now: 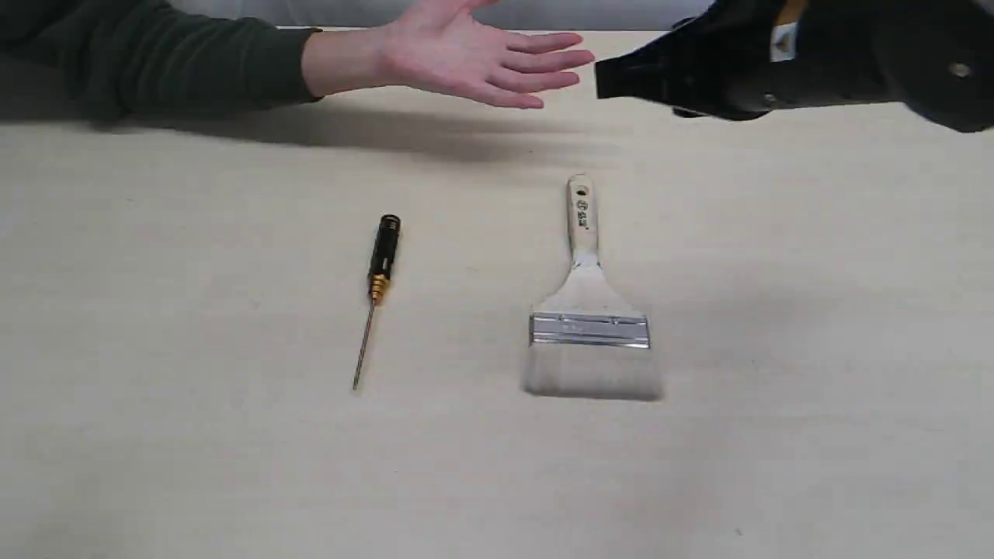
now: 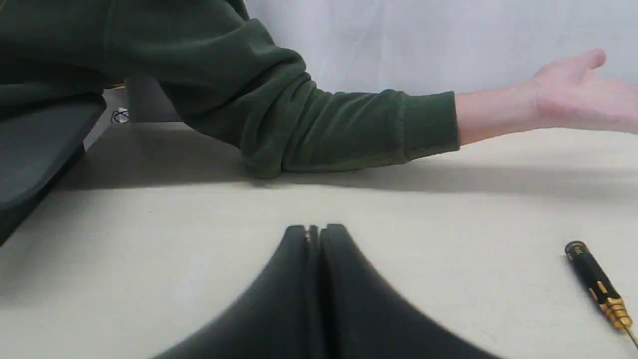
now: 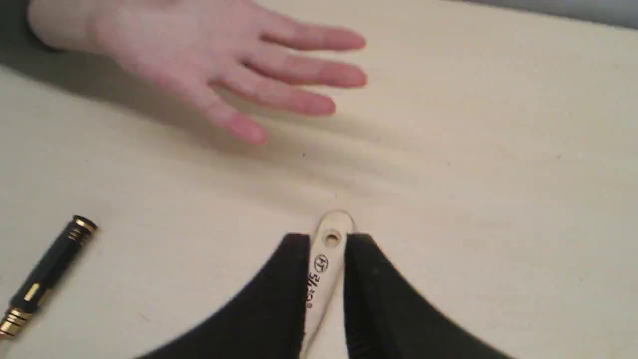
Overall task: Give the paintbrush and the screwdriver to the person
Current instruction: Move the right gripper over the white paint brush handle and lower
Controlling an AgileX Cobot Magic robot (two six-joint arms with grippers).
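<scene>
The paintbrush [image 1: 586, 310] lies flat on the table, bristles toward the near edge, handle pointing at the person's hand [image 1: 466, 54], which is held out palm up at the far side. Left of the brush lies the screwdriver [image 1: 382, 260], black handle away from the near edge. My right gripper [image 1: 607, 78] hovers above the table beyond the brush handle's end. In the right wrist view the gripper [image 3: 326, 237] stands slightly open, and the handle [image 3: 324, 269] shows through the narrow gap. My left gripper [image 2: 314, 229] is shut and empty, with the screwdriver [image 2: 595, 281] off to one side.
The person's dark green sleeve [image 2: 279, 109] rests along the far left of the beige table [image 1: 815, 349]. A dark grey object [image 2: 35, 144] shows at the edge of the left wrist view. A pale wall stands behind the table.
</scene>
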